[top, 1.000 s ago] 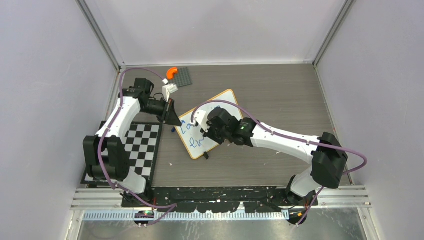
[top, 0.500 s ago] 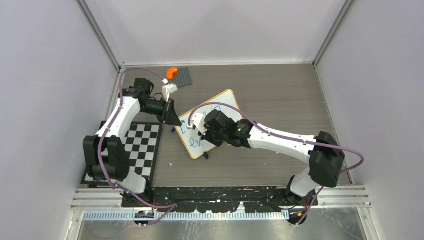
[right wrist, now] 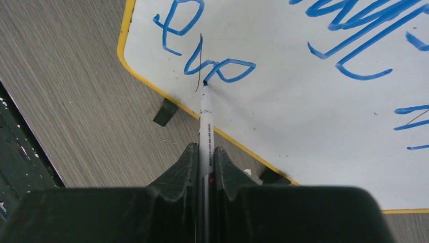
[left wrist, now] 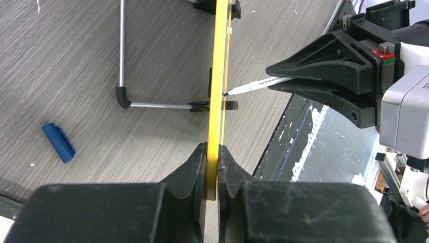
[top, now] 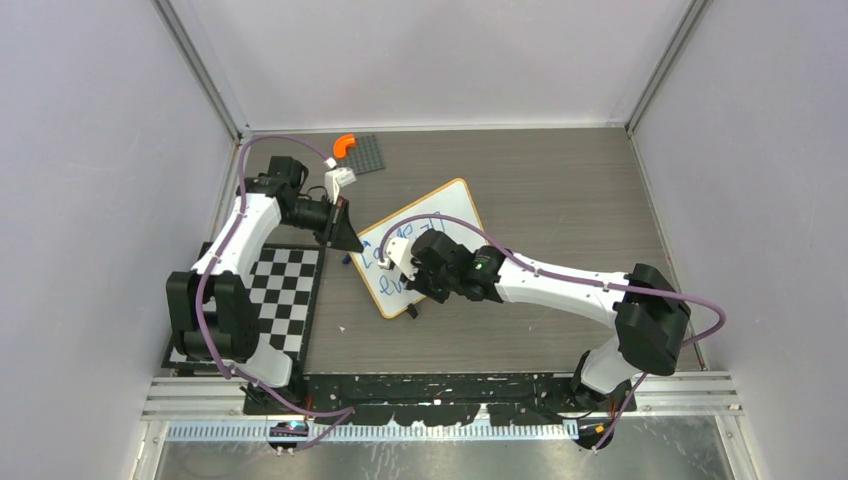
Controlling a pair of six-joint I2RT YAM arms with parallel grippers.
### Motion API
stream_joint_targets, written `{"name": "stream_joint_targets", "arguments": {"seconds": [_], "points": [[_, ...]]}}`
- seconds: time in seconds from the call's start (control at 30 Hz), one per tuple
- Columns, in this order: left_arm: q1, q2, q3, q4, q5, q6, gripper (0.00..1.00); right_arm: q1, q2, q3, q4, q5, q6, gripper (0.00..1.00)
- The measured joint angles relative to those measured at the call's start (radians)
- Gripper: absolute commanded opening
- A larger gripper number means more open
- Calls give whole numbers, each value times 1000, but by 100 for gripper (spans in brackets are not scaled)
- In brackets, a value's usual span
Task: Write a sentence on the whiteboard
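Observation:
The whiteboard (top: 445, 212) stands tilted on the table, its yellow rim seen edge-on (left wrist: 220, 61) in the left wrist view. My left gripper (top: 351, 244) (left wrist: 213, 148) is shut on that rim at the board's left corner. My right gripper (top: 399, 262) (right wrist: 205, 150) is shut on a white marker (right wrist: 205, 114), whose tip touches the board in the lower line of blue writing. The sentence (right wrist: 233, 61) (top: 378, 257) shows as blue slanted handwriting in two lines, partly hidden by the right wrist in the top view. From the left wrist the marker (left wrist: 258, 84) meets the board's face.
A blue marker cap (left wrist: 58, 143) lies on the table left of the board. The board's metal stand leg (left wrist: 121, 50) and black clip feet (right wrist: 165, 112) rest on the wood. A checkerboard mat (top: 285, 290) lies near the left; a studded grey plate (top: 368, 153) with an orange piece (top: 344, 144) sits behind.
My right gripper has slid down and a little nearer along the board with the marker. The left arm and the board have stayed still.

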State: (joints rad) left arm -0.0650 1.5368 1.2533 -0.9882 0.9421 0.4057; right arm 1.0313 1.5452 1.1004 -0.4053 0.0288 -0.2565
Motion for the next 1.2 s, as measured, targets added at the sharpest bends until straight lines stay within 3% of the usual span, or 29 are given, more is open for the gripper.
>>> {"name": "stream_joint_targets", "arguments": {"seconds": [1.2], "points": [[0, 0, 0, 0, 0, 0, 0, -39, -22, 34, -26, 47, -32, 0]]}}
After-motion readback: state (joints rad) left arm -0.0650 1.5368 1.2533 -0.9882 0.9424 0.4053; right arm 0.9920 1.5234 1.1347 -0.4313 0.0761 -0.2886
